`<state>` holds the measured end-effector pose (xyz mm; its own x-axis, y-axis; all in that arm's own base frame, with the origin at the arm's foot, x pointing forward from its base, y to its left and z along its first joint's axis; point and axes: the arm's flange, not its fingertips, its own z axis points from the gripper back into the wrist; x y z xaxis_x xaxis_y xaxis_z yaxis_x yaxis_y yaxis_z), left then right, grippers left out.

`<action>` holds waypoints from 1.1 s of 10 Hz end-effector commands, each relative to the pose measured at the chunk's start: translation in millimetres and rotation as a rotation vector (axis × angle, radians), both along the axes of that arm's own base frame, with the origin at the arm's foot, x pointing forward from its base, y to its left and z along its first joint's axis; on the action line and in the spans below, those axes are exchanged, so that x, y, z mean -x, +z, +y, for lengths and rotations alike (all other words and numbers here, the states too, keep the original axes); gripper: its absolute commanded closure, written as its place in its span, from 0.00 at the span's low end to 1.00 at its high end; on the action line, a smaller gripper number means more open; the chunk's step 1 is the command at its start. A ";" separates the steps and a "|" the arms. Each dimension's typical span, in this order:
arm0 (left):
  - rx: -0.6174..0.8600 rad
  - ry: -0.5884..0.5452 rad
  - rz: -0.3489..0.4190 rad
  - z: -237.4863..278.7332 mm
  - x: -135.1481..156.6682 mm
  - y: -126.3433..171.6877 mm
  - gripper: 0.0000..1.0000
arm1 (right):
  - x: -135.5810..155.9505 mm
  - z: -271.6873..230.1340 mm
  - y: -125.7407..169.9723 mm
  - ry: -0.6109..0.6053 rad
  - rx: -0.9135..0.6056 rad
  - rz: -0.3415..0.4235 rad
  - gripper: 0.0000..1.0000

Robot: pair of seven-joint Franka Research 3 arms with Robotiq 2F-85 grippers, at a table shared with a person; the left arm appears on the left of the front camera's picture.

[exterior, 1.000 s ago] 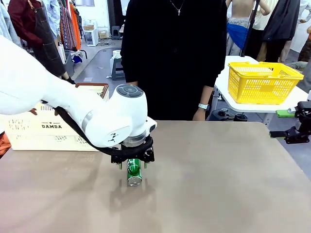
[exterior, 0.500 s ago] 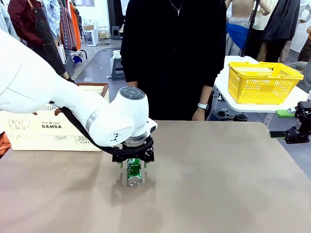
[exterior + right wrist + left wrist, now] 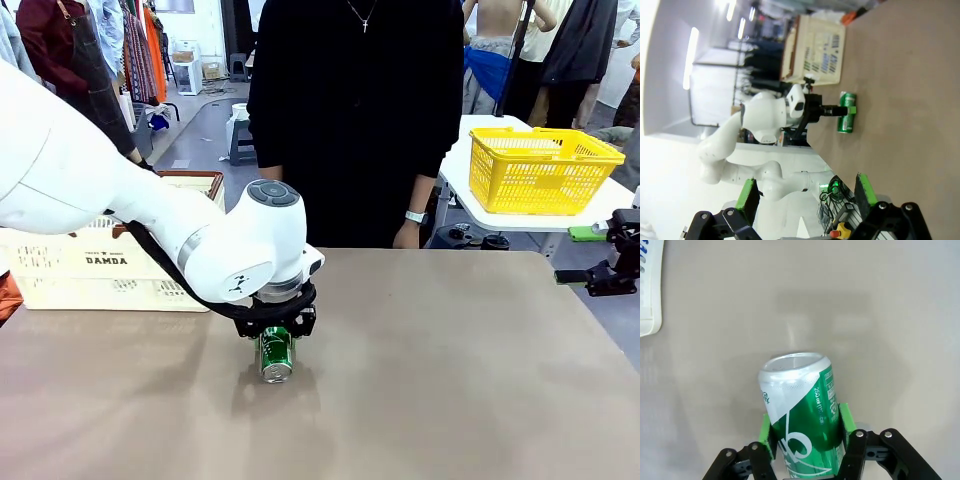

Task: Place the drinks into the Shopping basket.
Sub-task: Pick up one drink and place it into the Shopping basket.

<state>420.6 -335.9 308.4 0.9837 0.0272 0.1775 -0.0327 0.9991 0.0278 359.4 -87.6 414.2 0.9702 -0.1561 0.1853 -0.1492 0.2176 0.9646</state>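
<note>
on the table, left jaws clamp a green can (image 3: 802,412) lying sideways; right jaws apart.

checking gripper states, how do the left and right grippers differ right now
The left gripper is down at the table, its green pads pressed on both sides of the green can; the right gripper stands open, holding nothing. The left works mid-table; the right waits off the table's edge. Both are black with green pads.

Brown table (image 3: 450,380); behind, a white side table (image 3: 520,215), clothing racks (image 3: 140,50), perhaps grey floor.
</note>
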 end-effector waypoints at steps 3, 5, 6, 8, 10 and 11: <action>-0.015 -0.013 -0.017 -1.5 -6.5 0.4 1.00 | 0.5 -1.8 3.4 0.015 0.006 -0.001 0.00; -0.018 -0.058 -0.031 4.5 -4.3 32.6 1.00 | 0.5 -1.8 3.4 0.015 0.006 -0.001 0.00; -0.025 -0.070 -0.011 13.6 0.3 74.8 1.00 | 0.5 -1.8 3.4 0.015 0.006 -0.001 0.00; 0.005 -0.181 0.004 29.1 19.1 158.6 1.00 | 0.5 -1.8 3.4 0.015 0.006 -0.001 0.00; 0.006 -0.235 0.000 35.4 37.2 183.7 1.00 | 0.5 -1.8 3.4 0.015 0.006 -0.001 0.00; 0.020 -0.240 -0.009 39.6 45.5 185.5 1.00 | 0.5 -1.8 3.4 0.015 0.006 -0.001 0.00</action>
